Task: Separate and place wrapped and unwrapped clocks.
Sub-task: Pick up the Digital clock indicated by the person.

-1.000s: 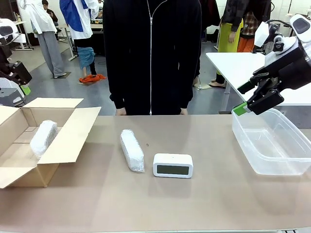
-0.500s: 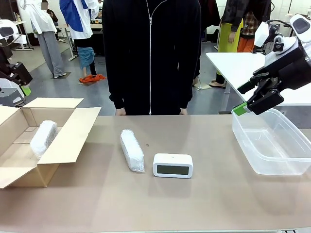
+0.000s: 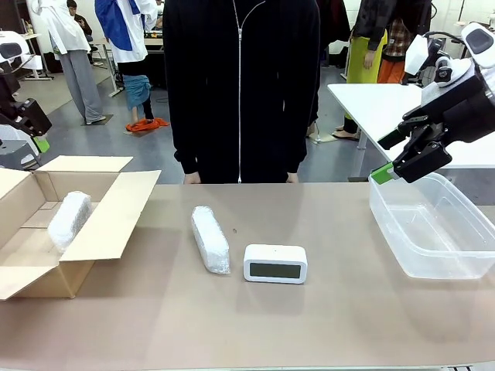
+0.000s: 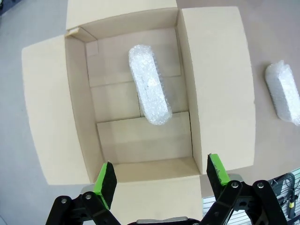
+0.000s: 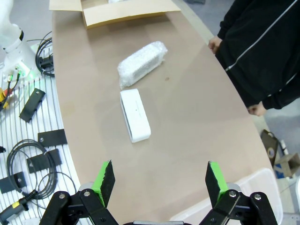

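Your left gripper (image 4: 161, 172) hangs above the open cardboard box (image 3: 116, 209) with its jaws spread wide and gripping nothing, the green pads framing the box's near flap in the wrist view. The box is plain tan corrugated board, its four flaps folded outward, and it sits at the left end of the matte brown table (image 3: 309, 325). In it lies one wrapped clock (image 4: 149, 84), an oblong bundle with rounded ends in whitish, dimpled bubble wrap. It rests on the box floor, set slightly aslant across the inner flaps. In the front view its long axis runs roughly from the far side toward you. The second wrapped clock (image 3: 210, 238) lies flat on the bare table near the middle. It is the same crinkled, cloudy bundle, its long axis pointing away from you and slanting a little to the right at the near end. Just beside its near end, but apart from it, stands the unwrapped clock (image 3: 275, 263), a smooth white rounded rectangle. Its long axis runs across the table and its dark grey screen faces your side. Your right gripper (image 5: 158, 180) also has its jaws spread wide and gripping nothing. In the front view it hovers over the far left corner of the clear plastic tub (image 3: 433, 267) at the right end. The tub is a glossy, see-through rectangular bin with rounded corners, and the tabletop shows through its floor. A person in a black zip jacket (image 3: 241, 85) stands at the far edge.
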`<state>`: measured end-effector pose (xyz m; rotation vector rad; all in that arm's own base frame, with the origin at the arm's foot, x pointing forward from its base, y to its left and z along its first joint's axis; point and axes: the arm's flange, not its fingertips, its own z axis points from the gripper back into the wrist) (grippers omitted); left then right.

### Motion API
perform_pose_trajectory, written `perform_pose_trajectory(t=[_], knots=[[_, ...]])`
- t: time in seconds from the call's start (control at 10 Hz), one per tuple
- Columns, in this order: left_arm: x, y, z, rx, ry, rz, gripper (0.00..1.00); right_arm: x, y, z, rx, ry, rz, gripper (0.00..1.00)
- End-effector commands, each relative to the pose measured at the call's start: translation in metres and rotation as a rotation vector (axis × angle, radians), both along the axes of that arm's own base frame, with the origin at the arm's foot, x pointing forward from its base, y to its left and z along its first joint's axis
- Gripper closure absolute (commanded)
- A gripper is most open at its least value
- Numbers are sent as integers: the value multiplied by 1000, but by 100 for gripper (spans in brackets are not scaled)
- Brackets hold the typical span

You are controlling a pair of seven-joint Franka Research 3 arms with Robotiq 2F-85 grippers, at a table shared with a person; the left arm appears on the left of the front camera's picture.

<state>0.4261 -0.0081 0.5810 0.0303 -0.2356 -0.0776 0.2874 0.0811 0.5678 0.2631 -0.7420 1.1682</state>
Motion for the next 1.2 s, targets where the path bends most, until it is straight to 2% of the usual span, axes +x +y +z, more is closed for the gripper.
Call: perform_pose_trajectory(t=[0.0, 0.4, 0.5, 0.6, 0.8, 0.9, 1.0, 1.1], knots=[[2, 1, 1, 10, -8, -1, 0, 1, 2, -1, 24, 17, 7, 0], [0, 0, 0, 0, 0, 0, 0, 1, 2, -1, 24, 17, 7, 0], [-2, -40, 21, -79, -67, -227, 0, 1, 2, -1, 24, 17, 7, 0], [-17, -63, 36, -151, -109, -396, 0, 1, 2, -1, 24, 17, 7, 0], [-57, -89, 44, -254, -120, -735, 0, 1, 2, -1, 24, 17, 7, 0], [-75, -98, 40, -290, -154, -862, 0, 1, 2, -1, 24, 17, 7, 0], [-89, -103, 34, -311, -224, -958, 0, 1, 2, -1, 24, 17, 7, 0], [-101, -107, 27, -361, -263, -1041, 0, 1, 2, -1, 24, 17, 7, 0]])
